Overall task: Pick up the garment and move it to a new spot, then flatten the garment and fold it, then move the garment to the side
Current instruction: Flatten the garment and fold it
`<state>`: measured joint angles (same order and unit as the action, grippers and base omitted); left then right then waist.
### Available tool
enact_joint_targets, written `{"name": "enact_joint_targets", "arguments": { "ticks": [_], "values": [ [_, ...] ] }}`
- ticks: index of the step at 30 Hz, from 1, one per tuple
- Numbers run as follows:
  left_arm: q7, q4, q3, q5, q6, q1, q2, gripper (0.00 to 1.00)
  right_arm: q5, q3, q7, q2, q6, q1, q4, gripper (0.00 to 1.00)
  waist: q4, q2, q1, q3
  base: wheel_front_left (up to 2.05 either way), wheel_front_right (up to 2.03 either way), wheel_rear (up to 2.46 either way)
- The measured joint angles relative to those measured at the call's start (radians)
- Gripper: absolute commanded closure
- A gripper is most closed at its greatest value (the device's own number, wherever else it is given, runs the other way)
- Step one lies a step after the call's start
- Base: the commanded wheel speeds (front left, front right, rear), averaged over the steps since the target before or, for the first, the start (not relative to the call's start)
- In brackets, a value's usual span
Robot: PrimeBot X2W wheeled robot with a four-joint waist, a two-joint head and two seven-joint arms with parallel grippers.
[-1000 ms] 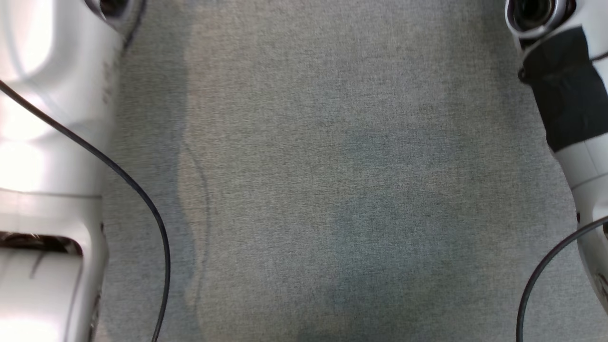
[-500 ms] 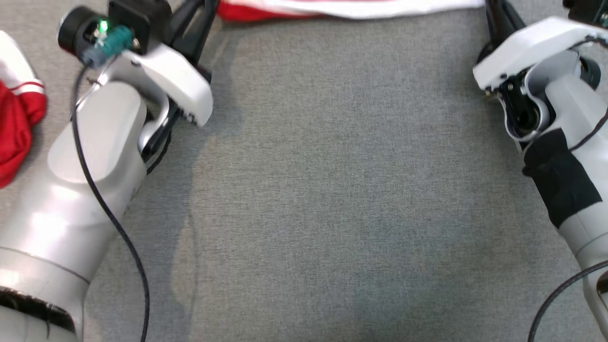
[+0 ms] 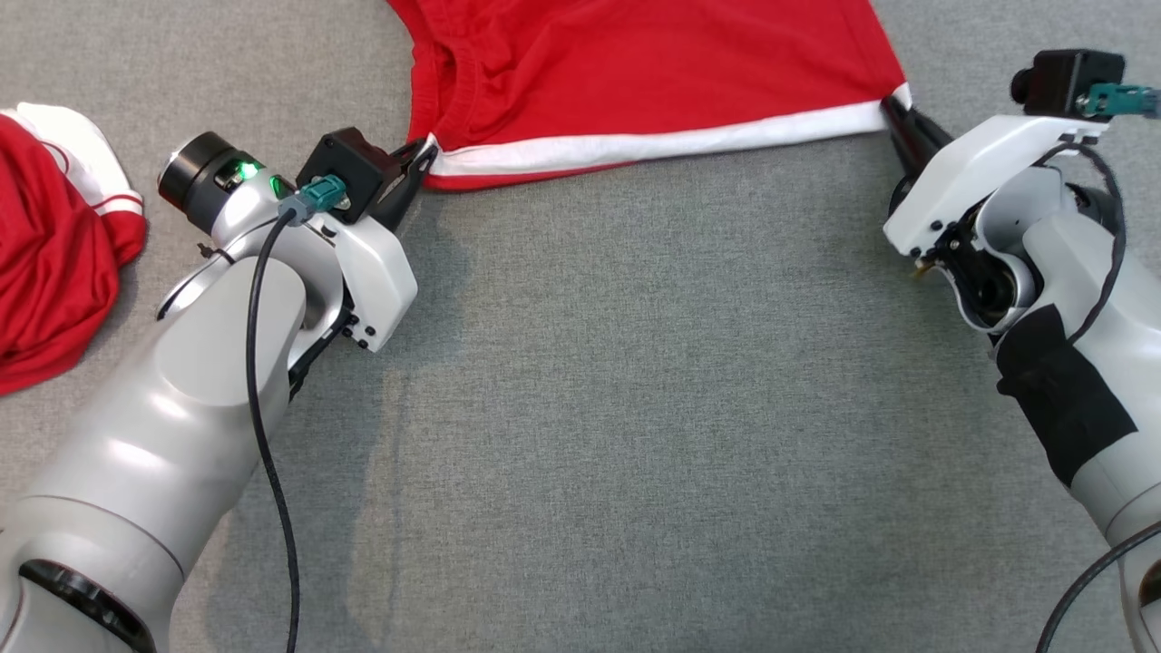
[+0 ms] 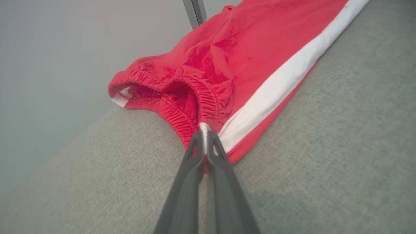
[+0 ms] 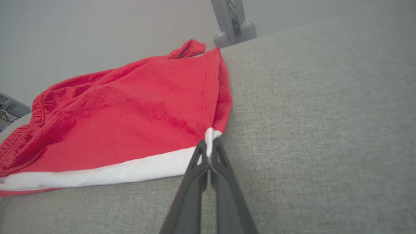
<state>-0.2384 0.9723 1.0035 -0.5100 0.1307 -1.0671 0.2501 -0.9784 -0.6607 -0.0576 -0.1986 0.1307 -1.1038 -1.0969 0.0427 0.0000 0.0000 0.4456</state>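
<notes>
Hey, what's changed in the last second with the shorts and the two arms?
The head camera swung a little, so some of the shift is the view. Measured against the red pile, the shorts came nearer the robot, drawn by the left tool and right tool. Both stay shut on the ends of the white stripe.

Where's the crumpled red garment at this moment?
Head view, far left edge: the crumpled garment lies on the grey cloth, just left of the left arm, apart from the shorts.
</notes>
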Motion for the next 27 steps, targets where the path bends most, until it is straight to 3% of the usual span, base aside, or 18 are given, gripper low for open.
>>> {"name": "enact_joint_targets", "arguments": {
  "ticks": [19, 27],
  "values": [
    [0.082, 0.037, 0.136, -0.137, 0.0, 0.134, -0.013, 1.0, -0.083, -0.199, 0.264, -0.093, 0.0, 0.119, 0.038, 1.0, 0.018, 0.0, 0.0, -0.17, 0.0, 0.0, 0.0],
    [0.138, -0.038, 0.183, -0.233, 0.0, 0.219, -0.003, 1.0, -0.131, -0.254, 0.342, -0.142, 0.0, 0.176, 0.062, 1.0, 0.038, 0.0, -0.0001, -0.247, 0.0, 0.0, 0.0]
  ]
}}
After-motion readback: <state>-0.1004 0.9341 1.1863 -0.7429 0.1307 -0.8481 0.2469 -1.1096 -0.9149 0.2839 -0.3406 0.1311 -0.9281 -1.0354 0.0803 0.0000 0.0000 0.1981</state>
